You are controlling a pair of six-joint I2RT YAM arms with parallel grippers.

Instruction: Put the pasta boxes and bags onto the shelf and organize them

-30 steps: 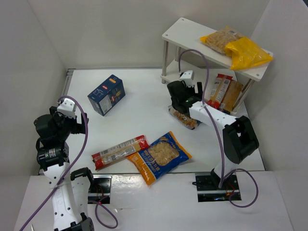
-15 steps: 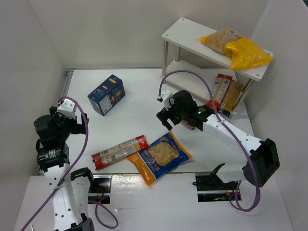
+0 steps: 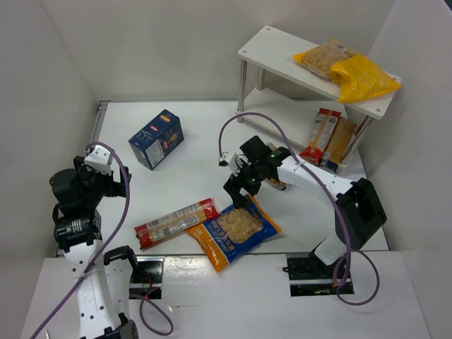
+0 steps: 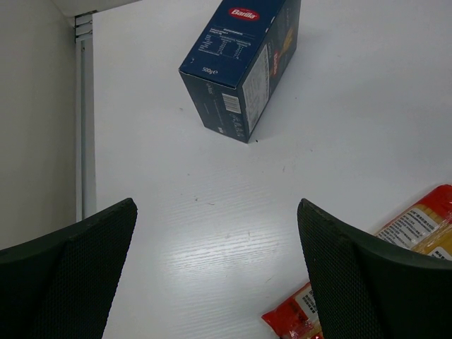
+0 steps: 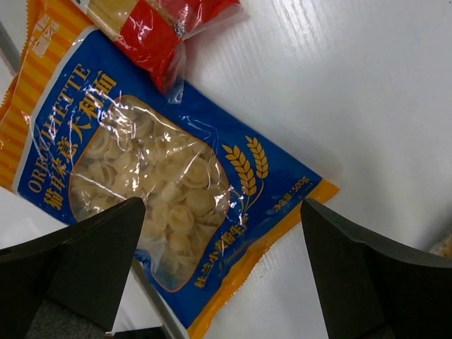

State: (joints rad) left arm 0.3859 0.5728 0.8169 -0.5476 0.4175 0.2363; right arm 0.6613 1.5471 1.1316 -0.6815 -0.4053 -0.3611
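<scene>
My right gripper (image 3: 239, 186) is open and empty, hovering over the far end of the orange-and-blue windowed pasta bag (image 3: 234, 230). In the right wrist view the bag (image 5: 162, 183) lies between and below the open fingers of the gripper (image 5: 222, 205). A red-and-clear spaghetti pack (image 3: 175, 222) lies left of the bag, its end touching it (image 5: 169, 28). The dark-blue carton (image 3: 157, 138) stands at the far left (image 4: 244, 60). My left gripper (image 3: 113, 185) is open and empty (image 4: 217, 205). The small dark clear bag (image 3: 277, 183) is mostly hidden behind my right arm.
The white shelf (image 3: 275, 53) stands at the far right. Two yellow bags (image 3: 326, 58) (image 3: 361, 79) lie on its top board. A red spaghetti pack (image 3: 319, 134) and the tan-brown carton (image 3: 339, 141) lean on the lower tier. White walls close in on three sides.
My right arm has swung left and nearer, from beside the small dark bag by the shelf to over the orange-and-blue bag. The left arm has not moved.
</scene>
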